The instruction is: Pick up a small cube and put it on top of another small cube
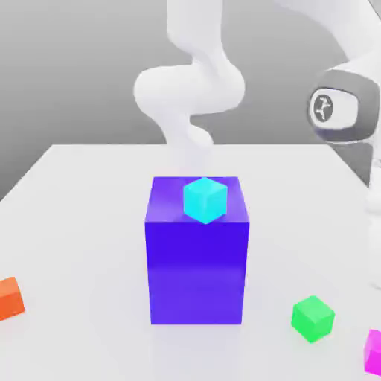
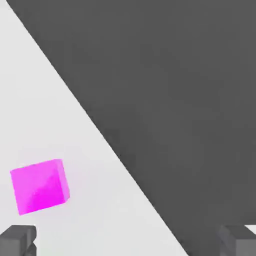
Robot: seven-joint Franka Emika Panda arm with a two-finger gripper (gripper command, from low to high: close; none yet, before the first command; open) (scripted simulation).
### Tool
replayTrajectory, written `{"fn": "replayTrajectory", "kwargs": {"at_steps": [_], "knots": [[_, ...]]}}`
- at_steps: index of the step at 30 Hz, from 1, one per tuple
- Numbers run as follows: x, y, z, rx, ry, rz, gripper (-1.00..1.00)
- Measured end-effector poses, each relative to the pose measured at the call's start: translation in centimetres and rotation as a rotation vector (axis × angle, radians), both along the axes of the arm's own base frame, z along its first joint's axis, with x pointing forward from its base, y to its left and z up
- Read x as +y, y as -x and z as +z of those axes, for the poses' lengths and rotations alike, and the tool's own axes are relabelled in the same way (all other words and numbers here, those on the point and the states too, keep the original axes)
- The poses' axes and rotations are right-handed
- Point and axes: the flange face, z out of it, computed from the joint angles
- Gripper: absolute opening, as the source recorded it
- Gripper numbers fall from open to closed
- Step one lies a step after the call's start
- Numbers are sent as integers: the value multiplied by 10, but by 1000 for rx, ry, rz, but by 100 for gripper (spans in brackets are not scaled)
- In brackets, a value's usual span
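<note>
Your jaws stand wide and empty near the magenta cube [image 2: 40, 187]; picking and stacking both remain.

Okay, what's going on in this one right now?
A single white robot arm stands over a pale table, and its pincer is wide open, holding nothing. A small magenta cube is in the hand view, out of the grip. In the exterior view, a small cyan cube rests on top of a large blue-violet block; a small green cube and a small orange cube lie on the table. No small cube sits on another yet.
</note>
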Motion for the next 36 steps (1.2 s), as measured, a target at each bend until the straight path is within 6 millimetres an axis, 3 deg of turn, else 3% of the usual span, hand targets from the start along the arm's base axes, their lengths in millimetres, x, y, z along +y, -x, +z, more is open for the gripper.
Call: {"fn": "replayTrajectory", "kwargs": {"at_steps": [3, 7, 8, 14, 16, 19, 29, 31, 35, 36], "knots": [[24, 19, -54, 67, 24, 107, 0], [31, 25, -116, 88, 30, 138, 0], [31, 26, -128, 88, 30, 139, -100], [31, 26, -134, 90, 31, 140, -100], [31, 26, -120, 90, 30, 140, -100], [31, 27, -80, 90, 31, 141, -100], [-48, 88, -24, 84, 49, 236, -100], [-58, 96, -30, 88, 38, 246, -100], [-60, 99, -73, 88, 36, 250, -100], [-61, 100, -81, 88, 36, 250, 100]]}}
